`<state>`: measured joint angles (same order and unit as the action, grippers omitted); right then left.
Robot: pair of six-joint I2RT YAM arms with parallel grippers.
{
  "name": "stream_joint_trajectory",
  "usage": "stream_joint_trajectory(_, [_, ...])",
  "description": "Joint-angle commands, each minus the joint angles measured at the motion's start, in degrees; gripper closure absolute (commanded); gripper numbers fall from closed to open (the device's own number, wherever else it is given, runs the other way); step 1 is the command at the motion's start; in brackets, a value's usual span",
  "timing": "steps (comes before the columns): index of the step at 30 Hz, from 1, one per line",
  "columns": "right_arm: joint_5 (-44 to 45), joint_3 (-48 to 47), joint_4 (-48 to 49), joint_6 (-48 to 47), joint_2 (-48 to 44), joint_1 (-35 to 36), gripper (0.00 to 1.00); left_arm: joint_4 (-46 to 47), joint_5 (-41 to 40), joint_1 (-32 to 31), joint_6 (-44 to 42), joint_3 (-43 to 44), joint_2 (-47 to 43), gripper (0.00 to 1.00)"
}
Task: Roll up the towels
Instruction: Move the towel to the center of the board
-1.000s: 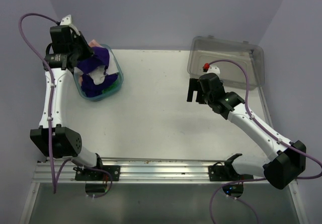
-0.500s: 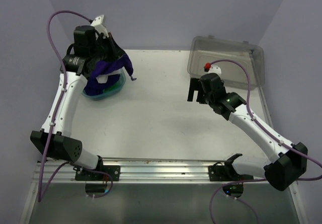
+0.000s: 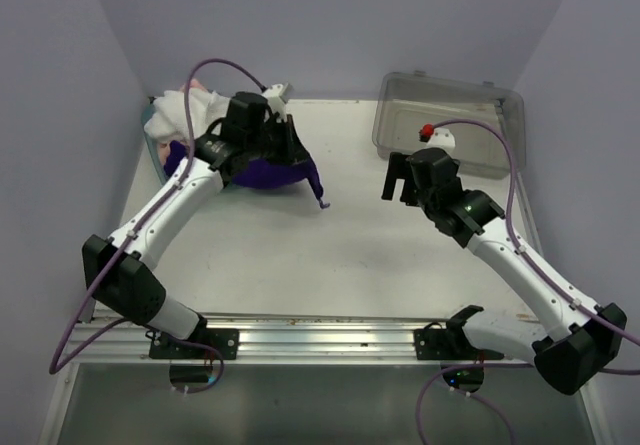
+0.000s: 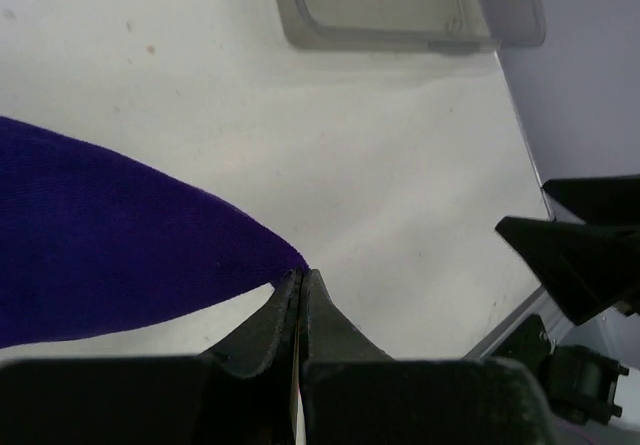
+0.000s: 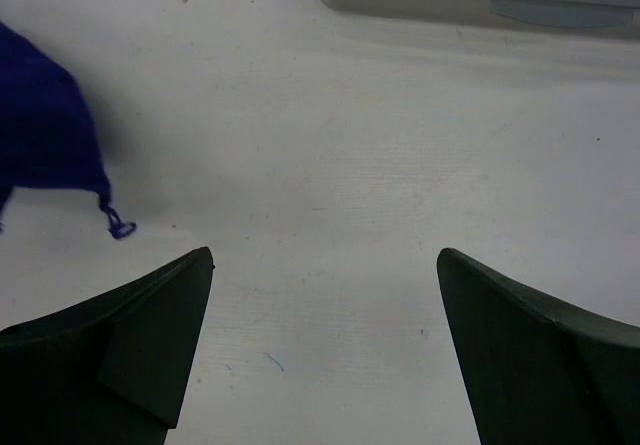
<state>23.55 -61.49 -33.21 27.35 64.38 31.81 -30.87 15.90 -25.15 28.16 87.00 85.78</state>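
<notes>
Over the far left of the tabletop [image 3: 300, 255], my left jaws are pinched shut on the purple towel [image 3: 272, 173], unrolled. My right jaws gape wide, holding nothing. The white towel [image 3: 168, 117] and pink towel [image 3: 195, 87] lie heaped behind. None is rolled yet, so I judge everything remains.

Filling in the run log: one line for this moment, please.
left gripper: jaws shut on purple towel | right gripper: jaws open, empty | rolling: not yet begun
</notes>
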Motion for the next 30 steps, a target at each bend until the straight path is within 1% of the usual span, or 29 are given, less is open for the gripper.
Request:
stream_joint_trajectory(1, [3.8,-1.8,-1.8,-0.7,-2.6,0.0,0.02,4.7,-0.5,-3.9,2.7,-7.0,1.6,1.0])
stream_joint_trajectory(4, [4.5,-1.0,-2.3,-1.1,-3.7,0.0,0.01,6.4,-0.4,-6.8,3.6,-11.2,2.7,1.0])
stream_joint_trajectory(8, [3.8,-0.1,-2.6,-1.0,-4.2,0.0,0.01,6.5,-0.2,-8.1,3.7,-12.8,4.2,1.0])
stream_joint_trajectory(12, [0.6,0.8,-1.8,-0.3,-3.1,0.1,0.02,5.1,-2.1,-8.1,2.4,-12.4,4.4,1.0])
stream_joint_trajectory(17, [-8.2,3.7,1.9,2.4,0.9,0.8,0.01,2.1,-5.3,-8.1,1.0,-10.9,4.2,1.0])
stream_joint_trajectory(20, [-8.6,5.9,5.4,4.5,4.9,5.0,0.01,0.7,-6.3,-8.1,0.6,-10.1,4.1,1.0])
stream_joint_trajectory(21, [-8.2,6.3,7.0,5.0,6.3,7.8,0.02,0.7,-6.4,-8.1,0.6,-10.1,4.0,1.0])
stream_joint_trajectory(23, [-7.7,6.8,8.4,6.0,10.0,10.4,0.01,0.6,-6.4,-8.1,0.7,-9.9,4.0,1.0])
stream_joint_trajectory(24, [-7.4,6.8,9.7,6.3,11.3,13.1,0.01,0.5,-6.4,-8.1,0.6,-9.9,4.0,1.0])
stream_joint_trajectory(27, [-6.0,6.7,12.8,6.7,16.3,16.9,0.02,-0.1,-6.4,-8.1,0.6,-9.7,3.9,1.0])
stream_joint_trajectory(30, [-4.7,6.3,15.4,7.1,21.3,17.7,0.04,-0.7,-6.8,-8.1,0.6,-9.7,3.4,1.0])
